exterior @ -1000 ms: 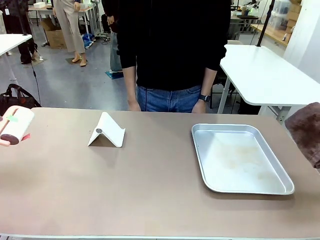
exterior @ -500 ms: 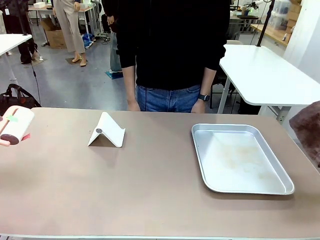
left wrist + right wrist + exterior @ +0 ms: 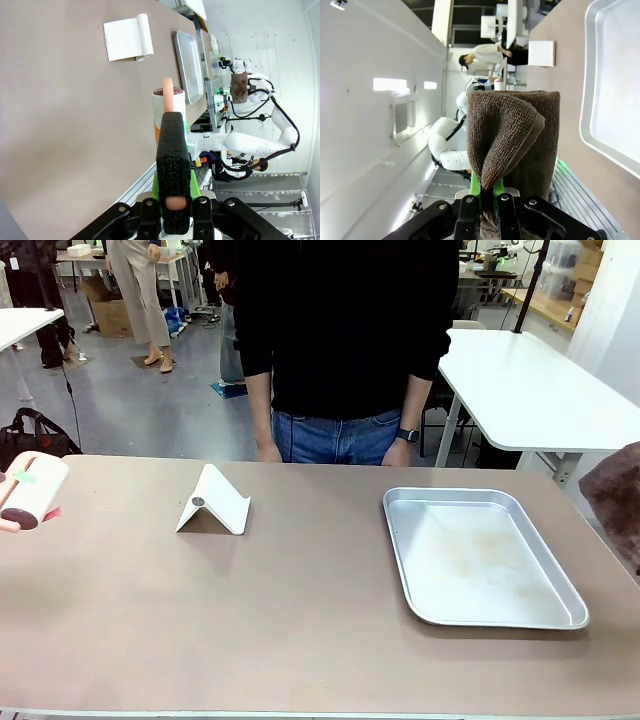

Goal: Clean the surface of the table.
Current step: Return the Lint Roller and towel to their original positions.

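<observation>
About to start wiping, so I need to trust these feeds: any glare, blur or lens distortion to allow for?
Front view: even light, sharp, matte table without glare, soft shadow beside the white stand. Left wrist view: lint roller sharp, wall behind washed out white. Right wrist view: brown towel crisp, light panels blown out, silver tray with its rim bowed by the wide lens.
</observation>
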`<state>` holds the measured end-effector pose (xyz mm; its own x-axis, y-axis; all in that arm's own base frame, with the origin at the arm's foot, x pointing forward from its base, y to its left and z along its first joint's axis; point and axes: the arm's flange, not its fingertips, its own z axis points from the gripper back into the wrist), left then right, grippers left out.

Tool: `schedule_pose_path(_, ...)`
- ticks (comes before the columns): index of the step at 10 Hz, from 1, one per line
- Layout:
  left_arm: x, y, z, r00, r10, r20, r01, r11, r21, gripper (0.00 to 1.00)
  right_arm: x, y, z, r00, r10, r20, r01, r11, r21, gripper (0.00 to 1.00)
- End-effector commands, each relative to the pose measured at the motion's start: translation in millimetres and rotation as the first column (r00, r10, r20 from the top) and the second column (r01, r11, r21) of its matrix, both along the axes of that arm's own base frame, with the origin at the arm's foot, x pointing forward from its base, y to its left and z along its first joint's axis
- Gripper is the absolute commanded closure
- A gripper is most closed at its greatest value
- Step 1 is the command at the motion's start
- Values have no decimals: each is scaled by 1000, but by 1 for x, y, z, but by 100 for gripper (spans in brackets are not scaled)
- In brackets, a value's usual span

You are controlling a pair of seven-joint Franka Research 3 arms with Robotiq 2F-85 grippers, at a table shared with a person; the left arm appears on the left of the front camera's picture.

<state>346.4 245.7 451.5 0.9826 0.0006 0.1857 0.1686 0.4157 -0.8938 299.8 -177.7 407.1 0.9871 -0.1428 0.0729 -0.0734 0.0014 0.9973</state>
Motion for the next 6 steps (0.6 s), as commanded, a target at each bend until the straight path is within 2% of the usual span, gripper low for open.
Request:
schedule_pose_path(1,0,-1,4,1000,4,-11,-4,1000,-1,78,-2,-1,5,1000,2,12,-2,1000,10,89)
schedule_pose_path(4,0,0,0,1000,0,0,0,1000,0,78,0,0,0,1000,0,0,0,1000,0,89)
schedule_pose_path(6,13,-25,25,996,-92,-10,92,995,42,78,11,28,11,999,-2,-33,2,1000,-6,89)
